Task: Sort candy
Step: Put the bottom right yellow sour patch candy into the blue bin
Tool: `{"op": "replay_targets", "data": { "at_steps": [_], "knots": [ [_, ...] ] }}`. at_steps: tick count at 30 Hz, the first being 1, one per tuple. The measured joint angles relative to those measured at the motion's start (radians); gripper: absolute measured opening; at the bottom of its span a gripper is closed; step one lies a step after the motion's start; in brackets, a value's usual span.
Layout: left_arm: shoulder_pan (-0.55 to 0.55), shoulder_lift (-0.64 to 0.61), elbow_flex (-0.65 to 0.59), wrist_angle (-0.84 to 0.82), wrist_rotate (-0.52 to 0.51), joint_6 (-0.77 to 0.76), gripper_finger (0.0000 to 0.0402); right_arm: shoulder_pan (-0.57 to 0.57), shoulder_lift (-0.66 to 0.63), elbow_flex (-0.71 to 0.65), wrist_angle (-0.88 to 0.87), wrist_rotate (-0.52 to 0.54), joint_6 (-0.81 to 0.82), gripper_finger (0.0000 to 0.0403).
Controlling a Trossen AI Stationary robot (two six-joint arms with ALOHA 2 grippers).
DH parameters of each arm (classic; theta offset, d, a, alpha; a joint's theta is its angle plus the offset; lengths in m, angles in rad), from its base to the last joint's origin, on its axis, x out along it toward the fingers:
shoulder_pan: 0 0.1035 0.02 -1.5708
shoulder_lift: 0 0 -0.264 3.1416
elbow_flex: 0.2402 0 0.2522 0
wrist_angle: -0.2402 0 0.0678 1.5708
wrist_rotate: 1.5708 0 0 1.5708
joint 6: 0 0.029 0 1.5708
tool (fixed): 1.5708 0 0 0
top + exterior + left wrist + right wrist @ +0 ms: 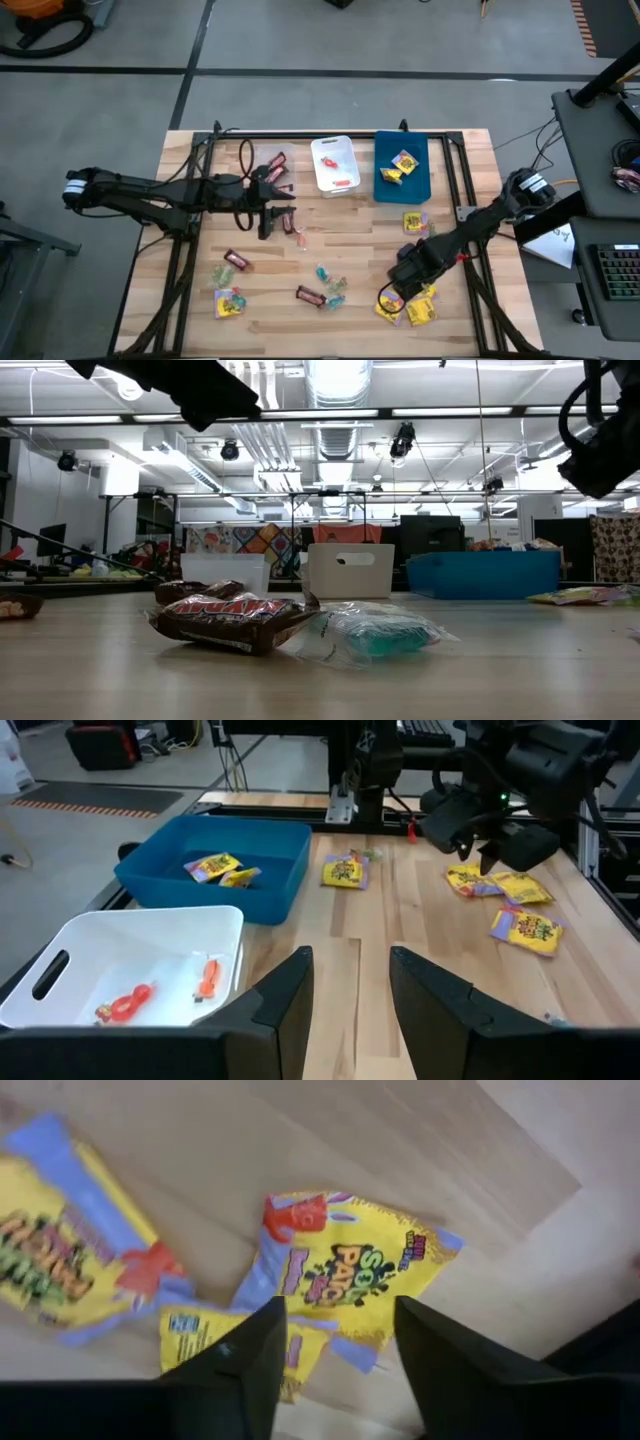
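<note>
Candy lies scattered on the wooden table [350, 235]: red-brown bars [310, 295], teal pieces [325, 272] and yellow packets [228, 301]. My right gripper [392, 292] points steeply down, open, just above a cluster of yellow packets [418, 306] at the near right. In its wrist view the fingers [250, 1365] stand on either side of one packet's [345, 1270] lower edge; I cannot tell whether they touch it. My left gripper [287, 200] hovers open and nearly level left of the white tray [335, 165], with nothing between its fingers [290, 1000].
The white tray [120, 955] holds red pieces [128, 1005]. The blue tray [215, 870] beside it holds yellow packets [212, 867]. Another yellow packet [415, 222] lies near the blue tray. A clear tray [225, 572] stands at the far left. A black frame rims the table.
</note>
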State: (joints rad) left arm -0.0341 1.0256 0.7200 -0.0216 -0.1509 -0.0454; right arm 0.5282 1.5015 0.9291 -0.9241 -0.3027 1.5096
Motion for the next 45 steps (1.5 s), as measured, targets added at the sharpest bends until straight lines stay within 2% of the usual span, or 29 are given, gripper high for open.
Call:
{"op": "replay_targets", "data": {
  "at_steps": [4, 10, 15, 18, 27, 31, 36, 45],
  "knots": [
    [0.0, 0.0, -0.011, 0.004, 0.0, 0.0, 0.0118, 0.005, 0.053, 0.0, 0.029, 0.0, 0.013, 0.0223],
    [0.0, 0.002, -0.012, 0.007, 0.0, 0.001, 0.0118, 0.007, 0.112, 0.001, 0.052, 0.012, -0.002, 0.0255],
    [0.0, 0.002, -0.012, 0.007, 0.0, 0.002, 0.0118, 0.006, 0.153, 0.005, 0.07, 0.028, -0.013, 0.026],
    [0.0, 0.002, -0.012, 0.007, 0.0, 0.006, 0.0118, 0.006, 0.166, 0.005, 0.088, 0.054, -0.014, 0.0235],
    [0.0, 0.003, -0.012, 0.007, 0.0, 0.006, 0.0118, 0.005, 0.167, 0.003, 0.094, 0.105, -0.002, 0.01],
    [0.0, 0.003, -0.012, 0.007, 0.0, 0.006, 0.0118, 0.005, 0.16, 0.002, 0.093, 0.113, -0.016, 0.006],
    [0.0, 0.003, -0.012, 0.007, 0.0, 0.006, 0.0118, 0.004, 0.129, -0.002, 0.084, 0.175, -0.026, 0.0049],
    [-0.001, 0.01, -0.012, 0.011, 0.001, -0.027, 0.0118, -0.028, -0.031, -0.004, 0.01, 0.405, -0.042, 0.0052]
  ]
}}
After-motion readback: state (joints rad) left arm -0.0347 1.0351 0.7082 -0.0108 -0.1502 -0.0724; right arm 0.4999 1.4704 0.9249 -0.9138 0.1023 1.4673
